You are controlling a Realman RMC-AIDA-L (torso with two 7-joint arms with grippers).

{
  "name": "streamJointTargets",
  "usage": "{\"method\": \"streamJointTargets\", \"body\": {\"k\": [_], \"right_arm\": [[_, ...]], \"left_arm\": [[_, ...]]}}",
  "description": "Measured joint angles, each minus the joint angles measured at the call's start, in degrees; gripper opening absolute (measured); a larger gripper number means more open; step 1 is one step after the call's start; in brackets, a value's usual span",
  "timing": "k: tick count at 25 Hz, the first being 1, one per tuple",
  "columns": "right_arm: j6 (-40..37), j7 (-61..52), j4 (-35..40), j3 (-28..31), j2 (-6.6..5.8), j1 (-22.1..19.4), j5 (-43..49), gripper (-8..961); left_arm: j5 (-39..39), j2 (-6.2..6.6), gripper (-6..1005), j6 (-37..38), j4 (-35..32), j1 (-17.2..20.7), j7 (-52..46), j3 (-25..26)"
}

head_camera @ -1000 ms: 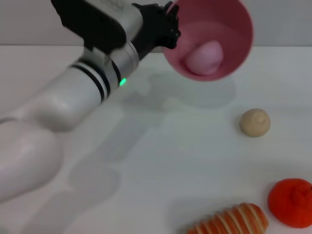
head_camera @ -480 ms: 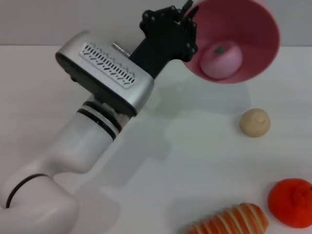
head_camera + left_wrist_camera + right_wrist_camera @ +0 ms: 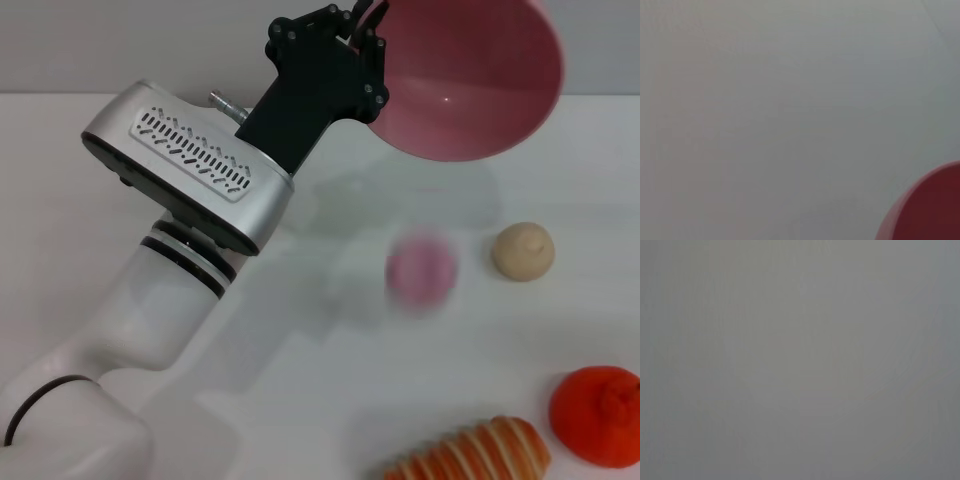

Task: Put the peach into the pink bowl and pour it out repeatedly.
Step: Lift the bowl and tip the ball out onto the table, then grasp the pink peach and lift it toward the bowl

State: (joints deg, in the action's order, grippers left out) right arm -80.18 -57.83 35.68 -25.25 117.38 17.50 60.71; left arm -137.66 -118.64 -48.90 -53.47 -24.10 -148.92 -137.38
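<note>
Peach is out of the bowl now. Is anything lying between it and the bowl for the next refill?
Nothing visible does. The peach is blurred below the tipped pink bowl, which the left tool holds; the beige ball sits off to the side.

Bright, even light from overhead; soft grey shadows on the white counter beneath the left arm. Peach smeared by motion blur. Small glare spot inside pink bowl. Right wrist view flat, featureless grey
</note>
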Motion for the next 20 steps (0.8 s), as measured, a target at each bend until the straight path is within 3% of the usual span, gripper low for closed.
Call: {"method": "streamJointTargets", "body": {"k": [5, 10, 15, 20], "right_arm": [[-0.11, 0.02, 0.0, 0.02, 0.18, -0.01, 0.02, 431], [-0.18, -0.18, 0.02, -0.86, 0.47, -0.1, 0.29, 431], [-0.66, -3.91, 2.41, -4.73, 0.44, -0.6, 2.47, 431], [-5.76, -17.1, 12.67, -6.6, 0.43, -0.22, 13.63, 431]], "left_arm": [[0.32, 0.06, 46, 2.88, -0.26, -0.38, -0.57, 0.98], [0.71, 0.22, 46, 14.84, -2.96, -1.42, -4.34, 7.22], [1.86, 0.32, 46, 36.52, -7.13, -4.38, -6.97, 20.05], [3.89, 0.43, 46, 60.8, -7.41, -10.79, -6.74, 35.65]]}}
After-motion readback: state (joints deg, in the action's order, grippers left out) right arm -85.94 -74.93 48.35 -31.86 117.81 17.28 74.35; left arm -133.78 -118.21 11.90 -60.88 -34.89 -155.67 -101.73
